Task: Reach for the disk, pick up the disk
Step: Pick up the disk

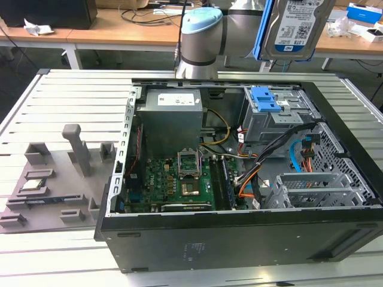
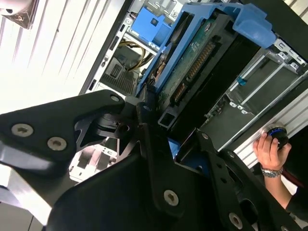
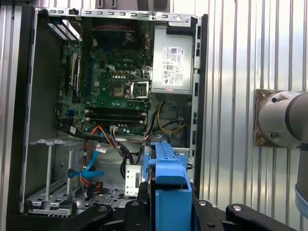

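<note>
The disk (image 1: 297,27), silver-grey with a blue-and-white label and a blue side rail, hangs upright high above the back right of the open computer case (image 1: 239,239). In the second wrist view I see the disk (image 2: 192,62) edge-on with its green circuit board and blue rails. My gripper (image 2: 166,125) is shut on its near end, black fingers on either side. In the first wrist view the disk's blue rail (image 3: 168,187) stands between the fingers of my gripper (image 3: 168,199), above the case's lower bay.
The grey drive cage with its blue latch (image 1: 266,98) sits in the case below the disk. My arm's base (image 1: 200,36) stands behind the case. A grey fixture (image 1: 54,179) lies on the exterior view's left. A person's hand (image 2: 272,149) rests on a knob beside the case.
</note>
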Controlling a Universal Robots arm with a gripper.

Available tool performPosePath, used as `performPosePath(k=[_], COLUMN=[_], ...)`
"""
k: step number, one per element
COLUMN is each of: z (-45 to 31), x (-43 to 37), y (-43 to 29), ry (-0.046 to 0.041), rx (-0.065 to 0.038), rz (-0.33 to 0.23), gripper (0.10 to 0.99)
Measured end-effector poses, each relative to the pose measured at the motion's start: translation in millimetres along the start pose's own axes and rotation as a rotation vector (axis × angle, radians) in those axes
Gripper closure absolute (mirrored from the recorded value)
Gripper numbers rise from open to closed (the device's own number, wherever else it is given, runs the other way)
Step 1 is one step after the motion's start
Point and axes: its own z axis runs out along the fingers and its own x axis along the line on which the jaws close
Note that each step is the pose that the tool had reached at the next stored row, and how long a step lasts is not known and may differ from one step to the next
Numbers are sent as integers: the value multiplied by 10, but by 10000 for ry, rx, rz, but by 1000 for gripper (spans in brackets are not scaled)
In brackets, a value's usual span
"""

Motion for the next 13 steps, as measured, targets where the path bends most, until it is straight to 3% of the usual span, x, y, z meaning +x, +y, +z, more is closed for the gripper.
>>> performPosePath(k=[13], z=[68], x=[8], y=[-200], ry=[19], rx=[-1], rz=[1], gripper=[722])
